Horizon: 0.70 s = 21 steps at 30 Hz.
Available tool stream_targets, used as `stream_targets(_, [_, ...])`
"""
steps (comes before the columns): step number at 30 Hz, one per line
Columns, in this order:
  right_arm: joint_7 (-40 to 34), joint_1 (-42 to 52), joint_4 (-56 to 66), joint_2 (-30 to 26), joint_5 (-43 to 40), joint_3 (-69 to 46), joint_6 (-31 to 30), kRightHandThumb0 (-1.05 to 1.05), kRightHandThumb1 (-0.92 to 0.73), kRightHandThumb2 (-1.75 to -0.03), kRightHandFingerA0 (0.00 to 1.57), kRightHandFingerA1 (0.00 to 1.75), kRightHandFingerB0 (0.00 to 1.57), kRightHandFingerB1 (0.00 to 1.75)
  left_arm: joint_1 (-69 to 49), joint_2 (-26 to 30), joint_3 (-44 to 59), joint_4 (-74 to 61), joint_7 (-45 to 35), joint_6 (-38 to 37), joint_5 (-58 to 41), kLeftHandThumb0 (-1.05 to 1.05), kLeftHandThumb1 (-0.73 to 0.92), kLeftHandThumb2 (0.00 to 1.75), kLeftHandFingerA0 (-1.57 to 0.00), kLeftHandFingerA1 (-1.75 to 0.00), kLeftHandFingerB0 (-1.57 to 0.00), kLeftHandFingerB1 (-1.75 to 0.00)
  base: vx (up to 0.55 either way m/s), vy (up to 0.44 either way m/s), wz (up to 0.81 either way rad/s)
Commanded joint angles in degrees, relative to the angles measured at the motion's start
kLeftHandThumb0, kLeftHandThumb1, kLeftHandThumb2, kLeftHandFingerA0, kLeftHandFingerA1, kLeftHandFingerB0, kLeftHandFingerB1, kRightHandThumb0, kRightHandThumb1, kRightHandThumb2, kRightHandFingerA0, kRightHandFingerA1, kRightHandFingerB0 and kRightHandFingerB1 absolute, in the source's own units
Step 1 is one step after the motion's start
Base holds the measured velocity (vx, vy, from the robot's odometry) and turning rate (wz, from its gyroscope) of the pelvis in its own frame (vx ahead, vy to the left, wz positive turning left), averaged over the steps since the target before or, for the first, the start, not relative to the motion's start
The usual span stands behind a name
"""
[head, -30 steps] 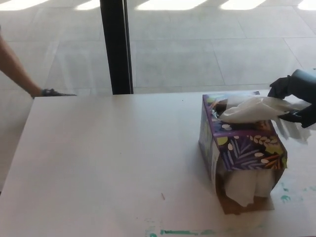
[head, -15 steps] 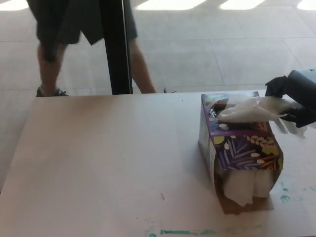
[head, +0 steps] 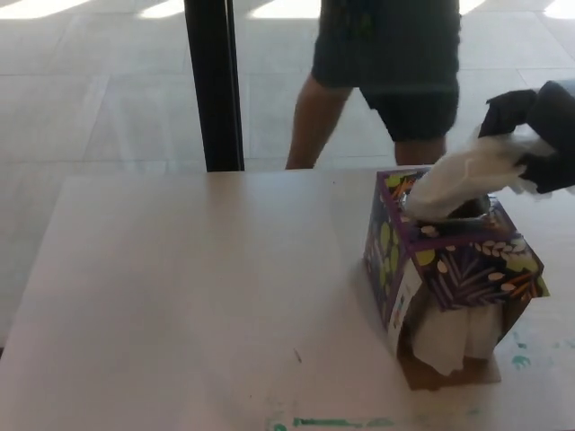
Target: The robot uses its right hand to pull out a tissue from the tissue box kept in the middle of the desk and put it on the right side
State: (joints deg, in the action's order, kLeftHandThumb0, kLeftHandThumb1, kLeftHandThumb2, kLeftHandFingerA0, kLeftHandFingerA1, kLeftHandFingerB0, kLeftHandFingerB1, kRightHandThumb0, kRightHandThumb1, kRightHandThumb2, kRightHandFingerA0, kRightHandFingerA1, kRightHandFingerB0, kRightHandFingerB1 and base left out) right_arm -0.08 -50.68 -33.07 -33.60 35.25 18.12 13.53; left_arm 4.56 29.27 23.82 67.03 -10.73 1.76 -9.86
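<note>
A purple leaf-patterned tissue box (head: 449, 260) stands on the right part of the desk (head: 180, 287). A white tissue (head: 472, 171) stretches up and right out of its top slot. My right hand (head: 539, 135), black, is shut on the far end of that tissue above the box's upper right corner. More white tissue (head: 449, 337) hangs out of the torn front of the box. My left hand does not show.
A person in dark shorts (head: 386, 81) walks on the tiled floor just behind the desk's far edge. A black post (head: 213, 85) stands behind the desk at the centre left. Green paint marks (head: 332, 422) lie along the near edge.
My right hand has risen with the tissue, drawing it up. The person has walked from the left to behind the box.
</note>
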Motion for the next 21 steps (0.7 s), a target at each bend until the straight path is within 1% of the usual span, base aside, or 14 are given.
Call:
stream_targets(1, [-0.4, -2.3, 0.4, 0.3, -0.9, -2.6, -1.1, -0.26, -0.59, -0.90, 0.93, 1.59, 0.83, 0.78, -0.9, 0.6, 0.2, -0.6, 0.5, -0.8, -0.5, -1.05, 0.83, 0.98, -0.68, -0.61, -0.46, -0.83, 0.00, 0.000, 0.00])
stream_targets(3, [-1.0, -2.9, 0.1, 0.5, -0.7, -3.3, -1.5, -0.25, -0.57, -0.92, 0.95, 1.59, 0.87, 0.81, -1.0, 0.7, 0.2, -0.3, 0.3, -1.0, -0.5, -1.05, 0.83, 0.98, -0.66, -0.59, -0.45, -0.82, 0.00, 0.000, 0.00])
stream_targets(4, [-1.3, -3.2, -0.3, 0.4, -0.8, -3.8, -1.2, -0.26, -0.59, -0.94, 1.03, 1.67, 0.92, 0.90, -1.1, 0.7, 0.3, -0.2, 0.1, -1.3, -0.6, -1.05, 0.82, 0.97, -0.68, -0.61, -0.46, -0.82, 0.00, 0.000, 0.00])
stream_targets(6, [-1.1, -4.0, -1.2, 0.4, -1.1, -4.8, -2.0, -0.29, -0.54, -0.90, 1.01, 1.67, 0.93, 0.94, -0.9, 0.8, 0.5, 0.5, 0.1, -1.5, -0.7, -1.05, 0.82, 0.97, -0.67, -0.60, -0.46, -0.82, 0.00, 0.000, 0.00])
stream_targets(7, [-0.6, -4.5, -1.5, 0.3, -1.2, -5.2, -2.7, -0.28, -0.60, -0.91, 0.92, 1.60, 0.85, 0.84, -0.9, 0.8, 0.5, 0.5, 0.0, -1.5, -0.7, -1.05, 0.82, 0.97, -0.67, -0.60, -0.46, -0.82, 0.00, 0.000, 0.00])
stream_targets(9, [0.0, -6.9, -4.3, -0.4, -3.3, -7.7, -3.9, -0.34, -0.58, -0.82, 0.98, 1.75, 0.86, 0.88, -1.0, 1.0, 0.6, 0.3, 0.1, -1.2, -0.8, -1.05, 0.82, 0.98, -0.67, -0.61, -0.46, -0.84, 0.00, 0.000, 0.00])
stream_targets(10, [0.0, -7.3, -4.8, -0.6, -3.5, -8.1, -3.9, -0.34, -0.58, -0.82, 0.98, 1.75, 0.86, 0.88, -1.1, 1.0, 0.8, 0.2, -0.1, -1.3, -1.1, -1.05, 0.82, 0.98, -0.67, -0.61, -0.46, -0.84, 0.00, 0.000, 0.00])
stream_targets(11, [-0.3, -7.7, -5.7, -0.5, -3.6, -8.7, -3.6, -0.29, -0.58, -0.93, 0.93, 1.65, 0.85, 0.87, -1.1, 1.0, 0.9, 0.3, -0.4, -1.1, -1.2, -1.05, 0.81, 0.97, -0.66, -0.61, -0.45, -0.85, 0.00, 0.000, 0.00])
stream_targets(14, [-0.7, -9.0, -6.9, -0.3, -5.5, -12.2, -6.7, -0.30, -0.60, -0.90, 0.91, 1.65, 0.86, 0.87, -1.0, 1.0, 0.8, 0.8, -0.4, -1.2, -0.9, -1.05, 0.82, 0.98, -0.66, -0.60, -0.44, -0.82, 0.00, 0.000, 0.00])
stream_targets(15, [-3.3, -9.5, -8.5, -0.8, -7.6, -15.5, -6.5, -0.22, -0.53, -1.00, 0.99, 1.61, 0.89, 1.12, -1.2, 1.0, 0.5, 0.3, -0.4, -1.0, -0.7, -1.05, 0.83, 0.98, -0.66, -0.59, -0.45, -0.82, 0.00, 0.000, 0.00])
stream_targets(16, [-4.4, -9.7, -8.7, -0.8, -8.2, -16.9, -6.8, -0.21, -0.53, -1.02, 1.00, 1.62, 0.89, 1.18, -1.1, 1.0, 0.4, 0.3, -0.2, -0.9, -0.6, -1.05, 0.83, 0.98, -0.66, -0.58, -0.45, -0.82, 0.00, 0.000, 0.00])
stream_targets(17, [-4.7, -9.8, -8.7, -0.7, -8.3, -17.4, -6.9, -0.21, -0.53, -1.02, 1.00, 1.62, 0.89, 1.18, -1.1, 1.0, 0.4, 0.4, -0.1, -0.9, -0.6, -1.05, 0.83, 0.98, -0.66, -0.58, -0.45, -0.82, 0.00, 0.000, 0.00])
stream_targets(18, [-4.9, -10.1, -8.9, -0.7, -8.7, -18.9, -8.0, -0.19, -0.55, -1.01, 1.03, 1.50, 0.87, 1.14, -0.9, 1.0, 0.9, 0.3, 0.1, -0.2, -1.1, -1.05, 0.82, 0.98, -0.67, -0.60, -0.45, -0.81, 0.00, 0.000, 0.00])
stream_targets(21, [-3.4, -10.8, -9.2, -1.4, -9.4, -20.8, -10.8, -0.19, -0.59, -0.96, 1.03, 1.48, 0.82, 1.28, -0.9, 1.0, 0.7, 0.6, 0.3, -0.8, -0.8, -1.05, 0.82, 0.98, -0.67, -0.59, -0.46, -0.82, 0.00, 0.000, 0.00])
